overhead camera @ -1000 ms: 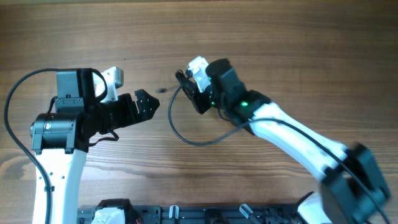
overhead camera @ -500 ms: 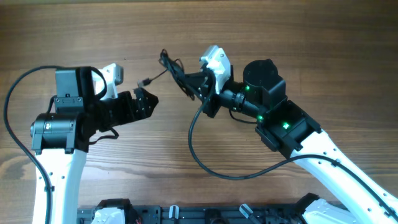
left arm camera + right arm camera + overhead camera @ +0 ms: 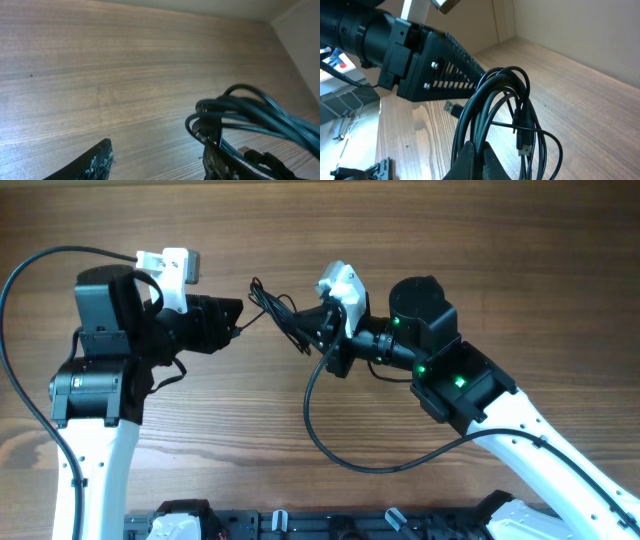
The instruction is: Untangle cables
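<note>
The cables are one thin dark bundle of loops held up above the wooden table between the two arms. My right gripper is shut on the lower part of the bundle, with the strands pinched between its jaws. One small metal plug hangs inside the loops and another plug dangles toward the left arm. My left gripper points right, right at the loops' left side. Its jaws stand apart with only table between them; the loops lie just beyond its right finger.
The right arm's thicker black cable sags in a wide loop over the table's middle. The left arm's cable arcs at the far left. A black rack runs along the front edge.
The right arm swung round and carried the bundle up and to the left. The left gripper moved up toward the bundle and its jaws have narrowed.
</note>
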{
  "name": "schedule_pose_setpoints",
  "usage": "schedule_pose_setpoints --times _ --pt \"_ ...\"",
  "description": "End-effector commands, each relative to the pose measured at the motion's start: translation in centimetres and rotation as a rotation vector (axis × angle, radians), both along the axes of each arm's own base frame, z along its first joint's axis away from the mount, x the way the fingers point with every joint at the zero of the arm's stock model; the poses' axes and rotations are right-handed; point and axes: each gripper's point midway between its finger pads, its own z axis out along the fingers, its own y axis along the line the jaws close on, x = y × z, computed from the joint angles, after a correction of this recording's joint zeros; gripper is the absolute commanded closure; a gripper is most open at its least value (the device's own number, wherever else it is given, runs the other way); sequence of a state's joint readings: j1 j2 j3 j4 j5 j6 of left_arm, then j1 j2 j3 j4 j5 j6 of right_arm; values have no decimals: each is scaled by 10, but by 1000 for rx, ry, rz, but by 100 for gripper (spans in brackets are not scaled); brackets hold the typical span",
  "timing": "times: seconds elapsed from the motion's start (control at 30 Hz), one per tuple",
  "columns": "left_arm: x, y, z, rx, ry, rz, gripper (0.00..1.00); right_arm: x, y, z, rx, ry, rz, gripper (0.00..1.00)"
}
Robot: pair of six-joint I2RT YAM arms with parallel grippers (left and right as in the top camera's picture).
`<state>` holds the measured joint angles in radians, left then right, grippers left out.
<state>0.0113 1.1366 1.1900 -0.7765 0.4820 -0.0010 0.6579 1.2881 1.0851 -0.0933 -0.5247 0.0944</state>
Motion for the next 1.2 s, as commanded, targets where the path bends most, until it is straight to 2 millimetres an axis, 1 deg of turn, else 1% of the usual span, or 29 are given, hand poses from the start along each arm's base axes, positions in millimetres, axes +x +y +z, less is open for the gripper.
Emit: schedule_pose_setpoints --times 0.0,0.03,0.07,0.17,0.2,0.27,0.3,0.33,0.37,0.4,0.43,0.53,0.6,0.73,0.8,0.83,0.87,0.9,0.97,1.0,1.1,1.17 --pt "3 -12 10 42 -93 -136 37 -10 -2 12 24 0 31 96" --pt "0 -18 13 55 -131 -200 35 -11 -2 9 16 10 31 96" --pt "-5 -28 18 67 -190 -307 34 -12 -2 7 11 17 35 96" --pt "-20 -48 30 99 -349 -532 32 -18 0 7 16 31 71 96" --pt "-23 -52 32 112 -392 -581 32 -20 0 6 17 36 82 96" --pt "-26 -56 33 136 -432 -628 37 -21 0 4 11 46 83 95" --pt "-28 -58 32 146 -441 -647 41 -21 0 3 9 49 83 96" --pt "-31 -62 31 158 -451 -676 52 -22 0 3 8 53 83 96" --pt "-33 -66 30 173 -467 -703 67 -22 0 3 7 53 82 96" --pt "-35 -69 29 192 -487 -734 84 -22 0 3 7 53 83 96" --pt "-38 -73 29 199 -500 -756 96 -22 0 3 7 54 83 95" --pt "-42 -82 29 194 -506 -785 96 -22 -1 1 3 61 82 95" --pt "-41 -81 29 196 -506 -783 96 -23 -1 -1 -4 69 82 96" --pt "-35 -75 24 231 -469 -733 96 -21 -2 -2 -8 70 74 95" --pt "-30 -69 20 214 -401 -662 96 -14 -5 -4 -22 63 27 96" --pt "-30 -69 20 187 -376 -640 93 -8 -8 -7 -34 60 -8 96" --pt "-29 -70 21 149 -345 -608 88 -2 -12 -11 -56 62 -55 96" --pt "-27 -70 24 94 -301 -557 86 4 -16 -16 -78 66 -97 96" --pt "-23 -70 29 -65 -169 -420 64 10 -24 -26 -120 81 -153 96" --pt "-20 -70 33 -139 -118 -356 63 10 -26 -29 -133 88 -164 96" --pt "-11 -71 45 -252 -77 -267 55 9 -26 -31 -140 96 -162 96" --pt "-7 -72 52 -385 17 -167 55 10 -26 -30 -136 93 -164 95"
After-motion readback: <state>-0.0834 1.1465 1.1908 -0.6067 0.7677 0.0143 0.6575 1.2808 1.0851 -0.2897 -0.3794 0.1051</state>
